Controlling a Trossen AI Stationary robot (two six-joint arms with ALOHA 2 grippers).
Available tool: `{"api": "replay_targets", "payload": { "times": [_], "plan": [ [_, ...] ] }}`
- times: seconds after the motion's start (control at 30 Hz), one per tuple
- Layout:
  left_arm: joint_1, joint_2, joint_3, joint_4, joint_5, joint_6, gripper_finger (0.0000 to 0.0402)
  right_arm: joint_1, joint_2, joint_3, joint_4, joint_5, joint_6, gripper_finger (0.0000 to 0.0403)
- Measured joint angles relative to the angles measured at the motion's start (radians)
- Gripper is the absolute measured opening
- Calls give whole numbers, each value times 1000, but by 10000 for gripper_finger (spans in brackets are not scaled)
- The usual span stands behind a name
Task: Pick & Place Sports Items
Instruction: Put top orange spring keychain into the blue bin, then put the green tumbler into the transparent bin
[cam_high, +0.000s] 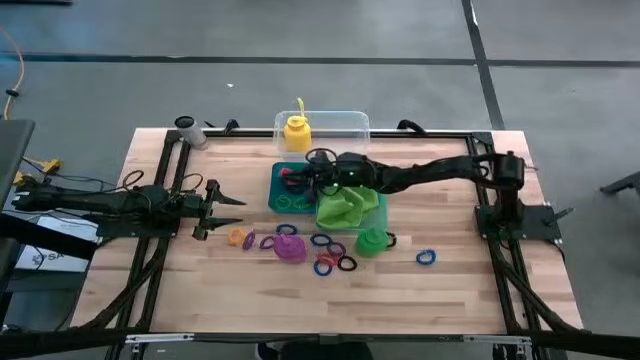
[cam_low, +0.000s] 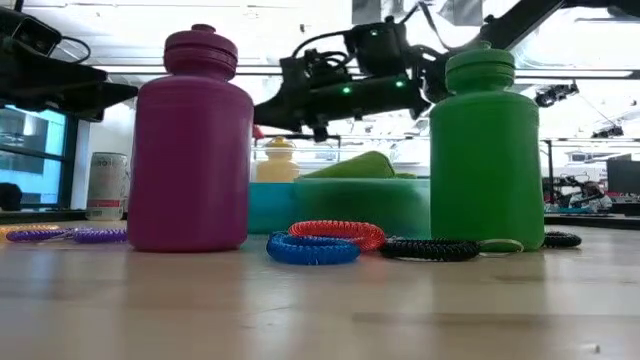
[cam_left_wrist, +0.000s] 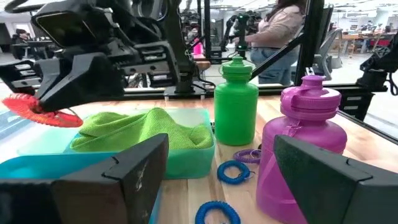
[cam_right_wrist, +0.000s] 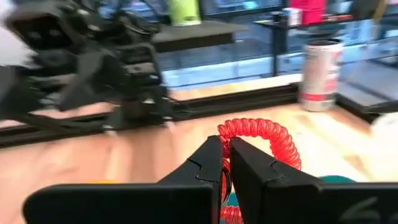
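The right claw is clamped on a red ring, holding it above the teal tray. Just beside that claw lies the green cloth. The left claw hangs open over the tabletop, well apart.

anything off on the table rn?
Nothing spilled or damaged. Purple bottle and green bottle stand upright, rings lie loose around them. Lime cloth bunches over the tray edge. Right gripper holds a red ring above the tray.
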Motion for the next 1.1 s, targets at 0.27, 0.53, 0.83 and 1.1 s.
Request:
{"api": "replay_targets", "payload": {
  "times": [0.27, 0.53, 0.83, 1.1],
  "plan": [
    [0, 0, 0, 0, 0, 0, 236, 53, 0, 0, -32, 201, -85, 28],
    [0, 0, 0, 0, 0, 0, 236, 54, 0, 0, -38, 206, -76, 127],
    [0, 0, 0, 0, 0, 0, 236, 74, 0, 0, -39, 206, -80, 170],
    [0, 0, 0, 0, 0, 0, 236, 105, -65, -1, -99, 207, -94, 162]
  ]
}}
